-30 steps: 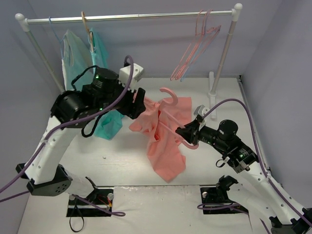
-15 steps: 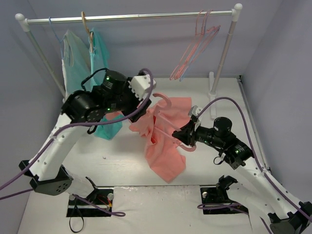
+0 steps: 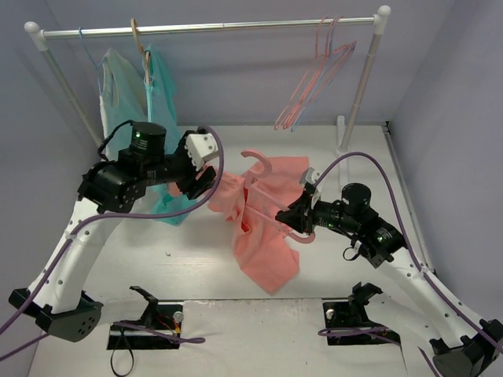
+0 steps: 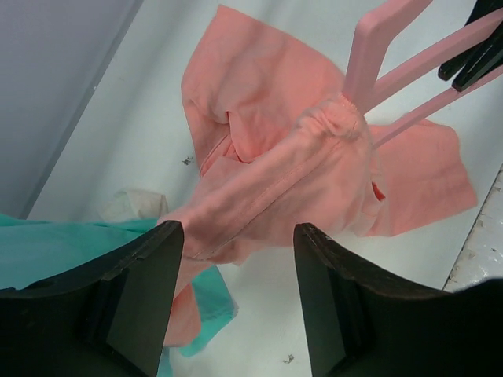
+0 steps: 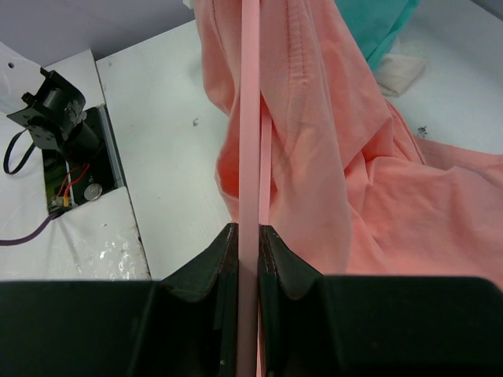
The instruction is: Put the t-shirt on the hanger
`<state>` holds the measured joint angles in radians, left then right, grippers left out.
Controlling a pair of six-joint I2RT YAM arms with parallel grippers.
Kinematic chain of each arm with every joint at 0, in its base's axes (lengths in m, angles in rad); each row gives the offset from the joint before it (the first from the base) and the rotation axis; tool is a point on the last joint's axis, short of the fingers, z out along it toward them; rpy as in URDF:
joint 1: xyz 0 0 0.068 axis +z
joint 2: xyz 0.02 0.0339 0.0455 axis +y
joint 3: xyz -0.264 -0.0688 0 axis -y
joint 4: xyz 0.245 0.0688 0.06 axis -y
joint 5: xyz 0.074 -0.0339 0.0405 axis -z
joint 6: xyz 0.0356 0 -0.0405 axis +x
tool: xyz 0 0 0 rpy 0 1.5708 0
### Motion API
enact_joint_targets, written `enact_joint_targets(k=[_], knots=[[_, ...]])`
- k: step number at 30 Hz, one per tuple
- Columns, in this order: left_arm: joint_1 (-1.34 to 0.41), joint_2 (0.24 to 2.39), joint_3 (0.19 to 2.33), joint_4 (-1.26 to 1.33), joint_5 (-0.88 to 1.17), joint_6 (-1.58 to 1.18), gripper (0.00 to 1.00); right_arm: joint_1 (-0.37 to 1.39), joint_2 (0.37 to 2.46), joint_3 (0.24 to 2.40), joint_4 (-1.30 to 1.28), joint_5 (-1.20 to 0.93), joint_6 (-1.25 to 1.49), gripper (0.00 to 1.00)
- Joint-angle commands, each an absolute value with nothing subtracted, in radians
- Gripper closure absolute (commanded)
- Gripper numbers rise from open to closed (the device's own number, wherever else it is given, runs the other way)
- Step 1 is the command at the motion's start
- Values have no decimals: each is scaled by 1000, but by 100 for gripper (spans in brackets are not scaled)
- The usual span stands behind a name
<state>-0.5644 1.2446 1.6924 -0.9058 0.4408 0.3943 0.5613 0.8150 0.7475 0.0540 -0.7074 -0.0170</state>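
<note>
The salmon t-shirt hangs bunched on the thick pink hanger, its collar gathered round the hanger's neck. My right gripper is shut on the hanger's lower bar, and the cloth drapes just past the jaws. My left gripper stands open at the shirt's left sleeve. In the left wrist view the shirt lies beyond the wide-apart fingers, with nothing held between them.
A clothes rail spans the back, carrying a teal garment, a pale garment and thin pink hangers. Its right post stands to the right of the shirt. Circuit boards sit at the near edge. Teal cloth hangs by my left fingers.
My left arm swung right toward the hanger's hook, then pulled back left and lower, gripper open throughout. The right arm carried the hanger and shirt slightly left.
</note>
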Motion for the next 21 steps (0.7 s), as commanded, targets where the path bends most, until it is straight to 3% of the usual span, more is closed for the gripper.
enact_joint_targets(k=[1, 11, 21], knots=[[-491, 1206, 1660, -761, 648, 459, 43, 554, 831, 824, 155, -776, -35, 100], [-331, 1310, 1712, -862, 1001, 544, 43, 552, 847, 839, 126, -798, -58, 100], [-330, 1402, 1749, -1031, 1118, 690, 43, 549, 877, 859, 120, -814, -72, 100]])
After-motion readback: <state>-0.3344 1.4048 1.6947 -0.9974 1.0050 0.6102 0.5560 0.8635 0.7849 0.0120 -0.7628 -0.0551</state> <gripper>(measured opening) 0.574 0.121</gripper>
